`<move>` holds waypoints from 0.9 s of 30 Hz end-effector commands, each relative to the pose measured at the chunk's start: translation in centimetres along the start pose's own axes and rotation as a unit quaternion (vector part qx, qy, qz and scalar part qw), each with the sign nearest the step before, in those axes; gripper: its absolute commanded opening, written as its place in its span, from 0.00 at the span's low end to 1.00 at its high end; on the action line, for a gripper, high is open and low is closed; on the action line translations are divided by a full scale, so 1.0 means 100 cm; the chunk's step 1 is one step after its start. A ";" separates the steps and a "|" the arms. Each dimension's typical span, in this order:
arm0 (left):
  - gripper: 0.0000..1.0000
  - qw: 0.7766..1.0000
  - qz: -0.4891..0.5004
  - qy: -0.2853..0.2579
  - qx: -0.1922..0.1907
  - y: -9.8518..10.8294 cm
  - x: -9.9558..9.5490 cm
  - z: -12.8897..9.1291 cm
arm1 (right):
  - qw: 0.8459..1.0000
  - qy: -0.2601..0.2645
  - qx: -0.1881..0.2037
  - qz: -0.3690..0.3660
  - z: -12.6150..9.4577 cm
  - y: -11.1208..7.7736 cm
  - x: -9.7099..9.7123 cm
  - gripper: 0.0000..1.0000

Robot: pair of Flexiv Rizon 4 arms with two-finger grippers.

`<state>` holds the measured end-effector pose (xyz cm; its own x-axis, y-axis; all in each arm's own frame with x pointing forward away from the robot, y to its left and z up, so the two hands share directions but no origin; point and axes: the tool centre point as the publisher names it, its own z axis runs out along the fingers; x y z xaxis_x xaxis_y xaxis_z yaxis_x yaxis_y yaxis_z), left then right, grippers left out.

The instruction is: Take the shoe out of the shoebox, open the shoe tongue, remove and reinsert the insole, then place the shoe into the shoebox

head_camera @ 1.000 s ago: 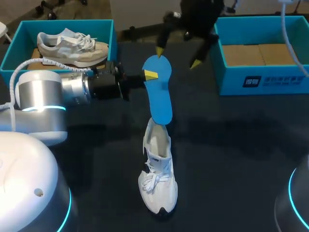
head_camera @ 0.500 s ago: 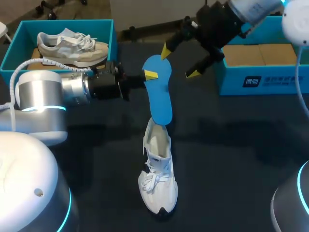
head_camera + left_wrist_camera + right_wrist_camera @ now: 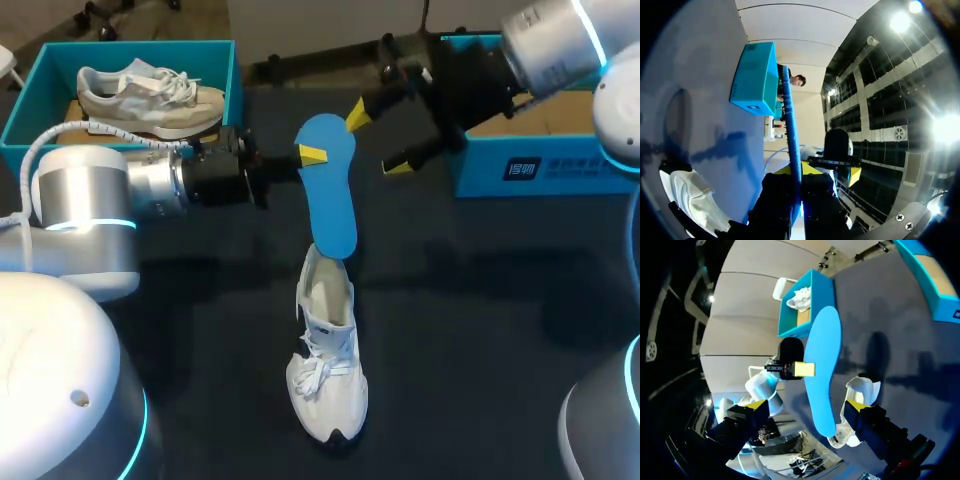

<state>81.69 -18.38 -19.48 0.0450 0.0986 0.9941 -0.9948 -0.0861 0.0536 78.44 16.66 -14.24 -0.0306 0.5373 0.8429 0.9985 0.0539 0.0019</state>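
One level left pincer on raised insole

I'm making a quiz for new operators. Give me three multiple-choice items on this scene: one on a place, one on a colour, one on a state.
1. Where is the insole? A flat in a box; B upright above the white shoe; C lying on the floor.
2. Its colour? A blue; B red; C green.
3. The right gripper is: A shut on the insole; B shut on the shoe; C open.
B: the left gripper holds it over the shoe on the table. A: blue in all views. C: its fingers stand apart beside the insole.
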 end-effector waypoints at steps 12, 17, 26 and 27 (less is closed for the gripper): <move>0.00 0.997 0.060 0.015 -0.035 -0.003 0.009 -0.017 | 0.996 0.092 -0.010 -0.002 0.008 0.005 -0.015 1.00; 0.00 0.984 0.171 0.033 -0.041 -0.001 0.019 -0.025 | 0.995 0.104 -0.011 0.004 0.008 0.006 -0.016 1.00; 0.00 0.896 0.439 0.043 -0.048 0.005 0.035 -0.035 | 0.995 0.104 -0.011 0.004 0.008 0.006 -0.016 1.00; 0.00 0.887 0.457 0.042 -0.054 0.005 0.036 -0.034 | 0.995 0.104 -0.011 0.004 0.008 0.006 -0.016 1.00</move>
<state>81.40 -14.91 -16.68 -0.5045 0.1380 0.8523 -0.8632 -0.0589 -0.5014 78.93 16.35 -16.04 -0.0150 0.3499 0.9367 0.9996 0.0294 0.0051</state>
